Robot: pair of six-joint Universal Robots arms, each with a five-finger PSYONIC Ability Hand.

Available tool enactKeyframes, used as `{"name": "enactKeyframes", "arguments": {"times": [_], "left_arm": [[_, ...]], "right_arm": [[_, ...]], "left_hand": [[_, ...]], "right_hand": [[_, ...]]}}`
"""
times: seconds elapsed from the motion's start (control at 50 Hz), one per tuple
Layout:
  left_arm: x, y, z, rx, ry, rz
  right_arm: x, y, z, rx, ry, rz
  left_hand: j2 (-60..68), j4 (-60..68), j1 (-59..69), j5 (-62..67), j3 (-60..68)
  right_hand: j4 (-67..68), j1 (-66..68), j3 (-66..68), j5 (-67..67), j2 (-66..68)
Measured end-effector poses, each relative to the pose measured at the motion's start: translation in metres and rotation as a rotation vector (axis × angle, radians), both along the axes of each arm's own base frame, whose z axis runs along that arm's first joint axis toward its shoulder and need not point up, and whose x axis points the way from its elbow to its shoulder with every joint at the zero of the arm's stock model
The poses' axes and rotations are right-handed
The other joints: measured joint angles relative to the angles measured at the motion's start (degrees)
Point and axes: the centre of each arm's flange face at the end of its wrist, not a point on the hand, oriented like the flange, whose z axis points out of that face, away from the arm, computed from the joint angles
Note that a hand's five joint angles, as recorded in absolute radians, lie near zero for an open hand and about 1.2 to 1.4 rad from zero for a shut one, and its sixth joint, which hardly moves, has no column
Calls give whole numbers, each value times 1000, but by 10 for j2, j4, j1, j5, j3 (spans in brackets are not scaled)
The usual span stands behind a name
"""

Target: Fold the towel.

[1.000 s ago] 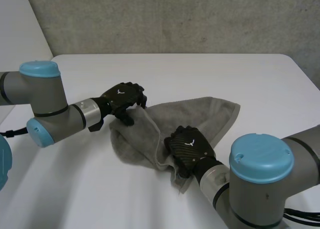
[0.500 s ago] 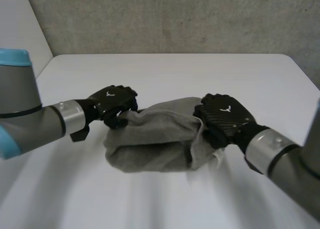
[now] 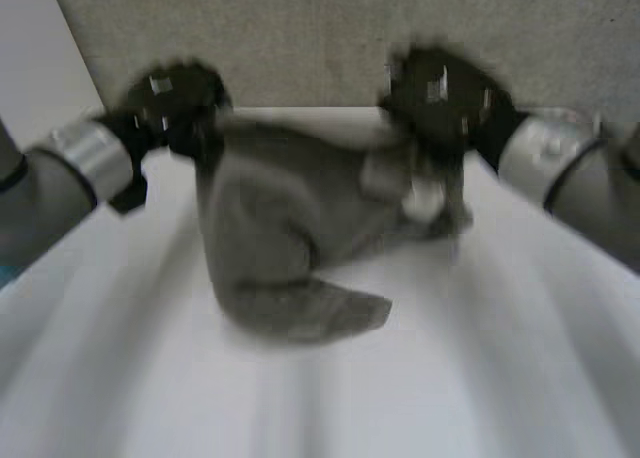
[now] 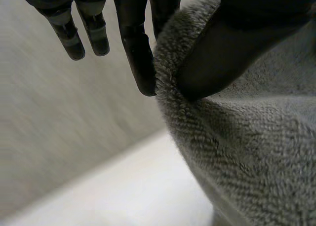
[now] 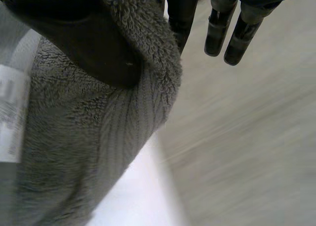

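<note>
now we pinch the grey towel [image 3: 280, 228], left hand [image 3: 170, 100] at 10 o'clock, right hand [image 3: 437, 95] at 2; lay it down level, taut.

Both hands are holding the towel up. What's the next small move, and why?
Likely ease the hands apart to pull the top edge taut. The left hand and right hand each pinch the towel at its upper edge, but it sags bunched between them, its lower end crumpled on the table.
</note>
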Motion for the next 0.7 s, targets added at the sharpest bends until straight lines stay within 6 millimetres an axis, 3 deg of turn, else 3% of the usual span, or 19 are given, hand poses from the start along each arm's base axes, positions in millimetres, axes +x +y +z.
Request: {"name": "enactKeyframes", "arguments": {"times": [0.04, 0.06, 0.1, 0.16, 0.24, 0.3, 0.36, 0.44, 0.52, 0.56, 0.66, 0.7], "left_arm": [[-4, -7, 28, -110, 70, 49], [-4, -7, 36, -139, 90, 59], [-4, -2, 70, -259, 167, 86], [1, 14, 109, -401, 249, 98], [9, 36, 135, -516, 304, 95], [13, 47, 133, -540, 310, 90], [13, 50, 112, -491, 282, 83], [10, 48, 64, -359, 216, 69], [4, 52, -1, -168, 130, 42], [0, 59, -35, -69, 84, 22], [-13, 82, -91, 95, -11, -41], [-18, 92, -106, 137, -48, -67]], "right_arm": [[8, -8, 36, -186, -116, 7], [9, -9, 45, -225, -146, 10], [11, -8, 76, -349, -261, 28], [8, -3, 99, -405, -368, 61], [5, 1, 100, -355, -420, 97], [2, -1, 84, -246, -402, 88], [-3, -6, 53, -78, -342, 44], [-11, -5, 5, 163, -235, -26], [-19, 5, -43, 356, -120, -95], [-23, 10, -65, 413, -64, -137], [-32, 13, -98, 433, 20, -222], [-33, 13, -104, 423, 35, -241]], "left_hand": [[4, 0, 1, 7, 0], [5, 0, 1, 7, 0], [9, 0, 5, 12, 0], [12, 0, 7, 15, 0], [14, 0, 7, 15, 0], [15, 0, 7, 15, 0], [17, 0, 7, 15, 0], [19, 0, 7, 15, 0], [19, 0, 7, 15, 0], [19, 0, 7, 15, 0], [13, 0, 7, 14, 0], [-52, 0, -25, -34, 0]], "right_hand": [[0, 0, 0, 0, 0], [0, 0, 0, 0, 0], [0, 0, 0, 0, 0], [0, 0, 0, 3, 6], [0, 0, 0, 4, 6], [0, 0, 0, 4, 6], [0, 0, 0, 4, 6], [0, 0, 0, 4, 6], [0, 0, 0, 4, 6], [0, 0, 0, 4, 6], [0, -11, 0, -8, -4], [0, -91, 0, -89, -85]]}}
